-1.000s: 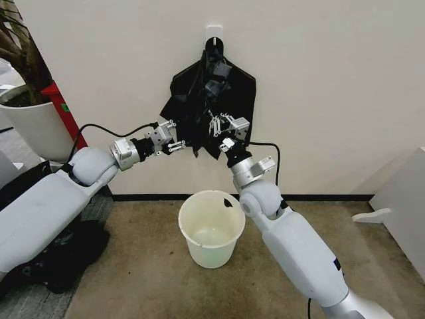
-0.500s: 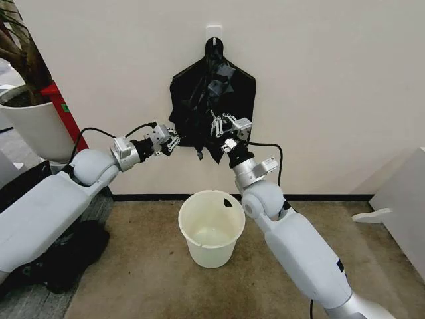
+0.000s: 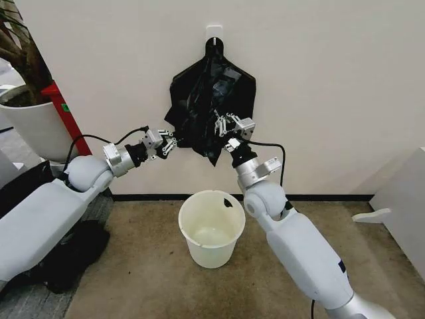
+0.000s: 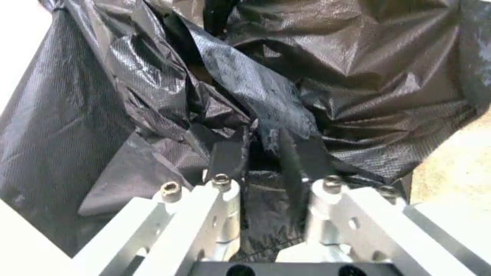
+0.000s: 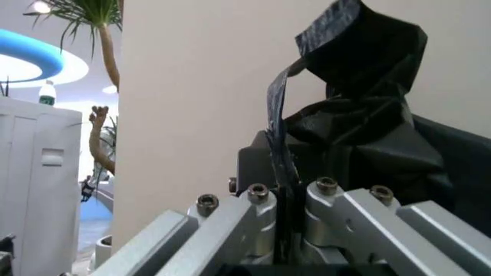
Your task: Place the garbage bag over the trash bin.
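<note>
Since a second ago the left gripper [image 3: 166, 141] has drawn back and slightly down from the wall hook [image 3: 214, 41], at the thin, wrinkled glossy black garbage bag [image 3: 211, 106] — its jaws slightly open and opening, film loose between them. The right gripper [image 3: 227, 125], below the hook, stays clamped on a fold. One bag, one small cream-white plastic trash bin [image 3: 211, 229] on the floor beneath the hook, two grippers. How many layers hang there is hard to tell.
</note>
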Motion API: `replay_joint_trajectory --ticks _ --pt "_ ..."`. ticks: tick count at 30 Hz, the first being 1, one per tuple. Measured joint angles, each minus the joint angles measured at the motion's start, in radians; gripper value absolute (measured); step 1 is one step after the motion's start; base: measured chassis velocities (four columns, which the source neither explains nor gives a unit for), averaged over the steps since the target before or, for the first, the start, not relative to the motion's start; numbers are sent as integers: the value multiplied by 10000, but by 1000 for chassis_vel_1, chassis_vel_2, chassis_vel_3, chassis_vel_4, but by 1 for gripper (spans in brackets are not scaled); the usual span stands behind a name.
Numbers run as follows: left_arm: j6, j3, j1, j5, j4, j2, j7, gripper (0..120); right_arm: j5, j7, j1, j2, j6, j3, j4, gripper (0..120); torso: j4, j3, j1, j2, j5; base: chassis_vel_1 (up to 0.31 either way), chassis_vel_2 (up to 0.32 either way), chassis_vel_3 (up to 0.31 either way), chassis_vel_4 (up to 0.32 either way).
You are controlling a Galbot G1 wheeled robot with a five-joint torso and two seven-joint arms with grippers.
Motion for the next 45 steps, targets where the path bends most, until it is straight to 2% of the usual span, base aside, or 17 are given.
replay_joint_trajectory --ticks 6,7,12,14,19,23,27,29,35,37,43,45 --pt "204 194 -333 1 -226 116 -4 48 -6 -38 -86 13 1 -2 88 0 -1 0 0 0 1 0 0 0 0" --pt "204 194 -333 1 -226 116 -4 48 -6 -38 -86 13 1 -2 88 0 -1 0 0 0 1 0 0 0 0" --pt "384 222 -452 -16 -467 219 228 69 -11 -44 -106 5 5 45 99 0 -1 0 0 0 1 0 0 0 0" --pt "403 229 -455 12 -478 228 261 73 -11 -45 -108 1 6 55 99 0 -1 0 0 0 1 0 0 0 0" --pt "631 272 -439 641 -470 154 269 94 -11 -46 -129 -9 9 75 134 0 -1 0 0 0 1 0 0 0 0" --pt "759 322 -418 968 -463 86 51 99 -10 -46 -136 -10 10 62 186 0 0 0 0 0 -2 0 0 0 0" --pt "903 446 -465 1117 -495 -8 -324 88 -9 -52 -163 0 10 32 221 0 -1 0 0 0 -1 0 0 0 0" --pt "910 456 -478 1118 -498 -15 -333 86 -9 -54 -166 3 10 28 225 0 -1 0 0 0 1 0 0 0 0" --pt "1018 508 -583 1149 -507 -17 -331 58 -16 -73 -207 42 10 -18 297 0 -1 0 0 0 1 0 0 0 0" --pt "1025 508 -583 1152 -507 -17 -331 56 -16 -73 -207 41 10 -17 303 0 -1 0 0 0 1 0 0 0 0" --pt "1239 366 -485 1164 -525 -3 -377 30 -17 -73 -254 -26 9 24 351 0 -1 0 0 0 1 0 0 0 0" --pt "1261 332 -457 1159 -523 -2 -389 26 -16 -73 -266 -40 10 30 358 0 0 0 0 0 1 0 0 0 0"
